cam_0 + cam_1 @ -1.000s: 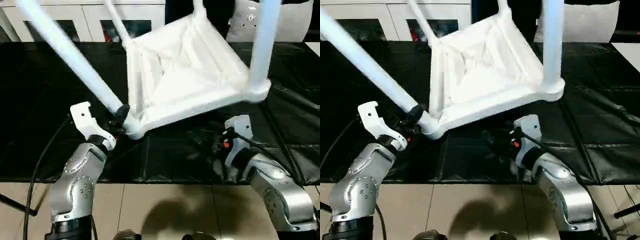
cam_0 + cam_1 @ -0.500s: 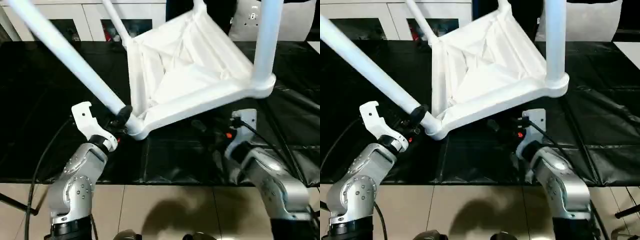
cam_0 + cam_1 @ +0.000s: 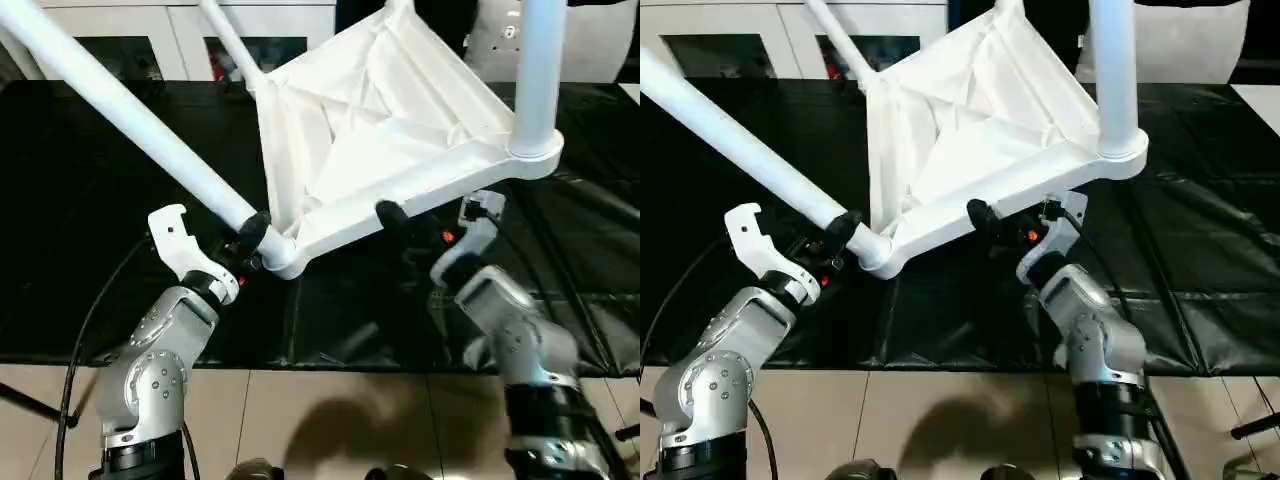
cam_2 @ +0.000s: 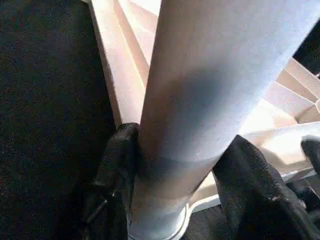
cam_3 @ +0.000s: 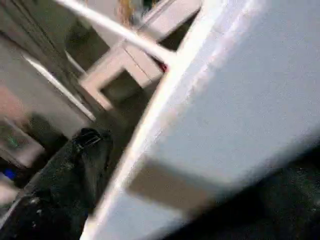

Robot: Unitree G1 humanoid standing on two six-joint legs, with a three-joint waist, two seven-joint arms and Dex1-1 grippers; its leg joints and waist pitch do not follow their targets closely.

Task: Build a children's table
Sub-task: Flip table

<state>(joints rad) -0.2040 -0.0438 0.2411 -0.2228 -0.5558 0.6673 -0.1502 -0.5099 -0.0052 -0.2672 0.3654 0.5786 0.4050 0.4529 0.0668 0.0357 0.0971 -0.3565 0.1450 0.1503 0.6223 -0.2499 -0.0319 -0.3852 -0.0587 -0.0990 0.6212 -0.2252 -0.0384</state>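
Right end effector risen to tabletop edge, left end effector clamping leg

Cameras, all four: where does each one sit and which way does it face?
Left eye, right eye: on the head, facing forward and down at the children's table and both silver forearms.
Left wrist: looks along black fingers closed round a leg.
Right wrist: faces the table's white edge.
All share the table.
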